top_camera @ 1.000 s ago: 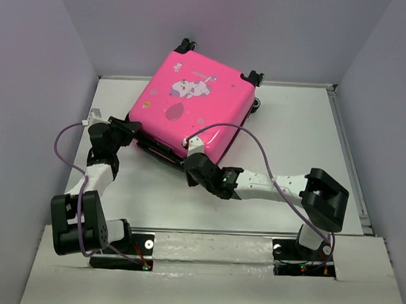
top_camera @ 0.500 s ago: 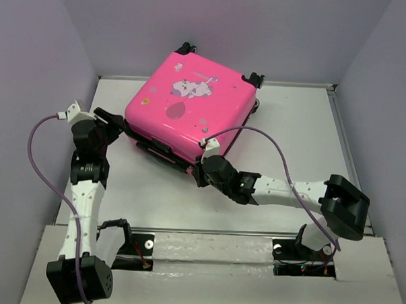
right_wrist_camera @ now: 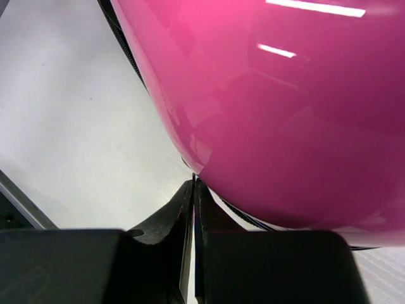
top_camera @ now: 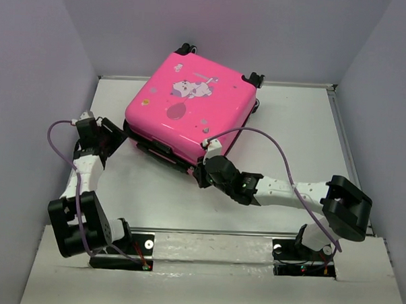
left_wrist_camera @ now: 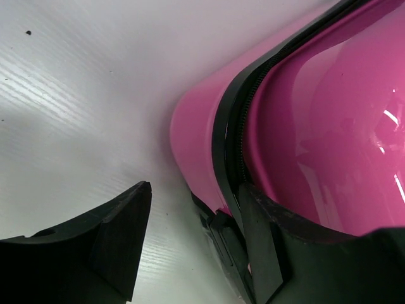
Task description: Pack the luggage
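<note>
On white table (top_camera: 291, 142), grey walls (top_camera: 262, 33) | luggage (top_camera: 191, 111) closed | left gripper (top_camera: 115, 136) wide | right gripper (right_wrist_camera: 193, 190) fingers pressed together

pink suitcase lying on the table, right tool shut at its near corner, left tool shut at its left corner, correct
No: the left tool is open, fingers apart at the left corner of the suitcase; the left wrist view shows it. The rest holds.

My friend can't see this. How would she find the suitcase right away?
Look at the white table boxed in by grey walls, toward its far middle. There lies the suitcase, turned cornerwise, small black wheels at its far edge. It is the only hot-pink thing, with a cartoon animal printed on top; the arms beside it are black and white.
</note>
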### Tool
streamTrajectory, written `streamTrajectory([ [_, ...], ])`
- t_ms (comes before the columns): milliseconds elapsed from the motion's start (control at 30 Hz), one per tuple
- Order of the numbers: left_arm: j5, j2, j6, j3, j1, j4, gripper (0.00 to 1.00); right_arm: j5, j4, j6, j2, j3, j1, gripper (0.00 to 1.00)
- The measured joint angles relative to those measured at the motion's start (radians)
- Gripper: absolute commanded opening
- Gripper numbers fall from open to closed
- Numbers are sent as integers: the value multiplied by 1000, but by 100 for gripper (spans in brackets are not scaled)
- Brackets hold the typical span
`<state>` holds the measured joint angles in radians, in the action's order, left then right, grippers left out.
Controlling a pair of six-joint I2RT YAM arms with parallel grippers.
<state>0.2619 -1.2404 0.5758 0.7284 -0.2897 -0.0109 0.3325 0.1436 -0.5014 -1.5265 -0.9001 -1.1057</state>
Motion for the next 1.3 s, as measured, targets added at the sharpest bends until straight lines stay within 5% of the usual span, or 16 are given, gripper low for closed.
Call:
streamTrajectory([
  [433,29,-106,33,47,7,79,64,-32,13,-11,0,4,6,7],
  [533,26,-148,39,62,11,84,47,-36,22,-13,0,14,6,7],
  [567,28,-160,44,67,13,85,23,-37,24,-13,0,16,6,7],
  [633,48,-187,60,79,16,106,6,-38,29,-13,0,16,7,7],
  [933,-72,-149,50,55,93,132,6,-57,40,-10,-6,9,6,7],
  [1300,-256,139,147,-286,261,375,6,-49,-175,62,-188,-240,11,7],
])
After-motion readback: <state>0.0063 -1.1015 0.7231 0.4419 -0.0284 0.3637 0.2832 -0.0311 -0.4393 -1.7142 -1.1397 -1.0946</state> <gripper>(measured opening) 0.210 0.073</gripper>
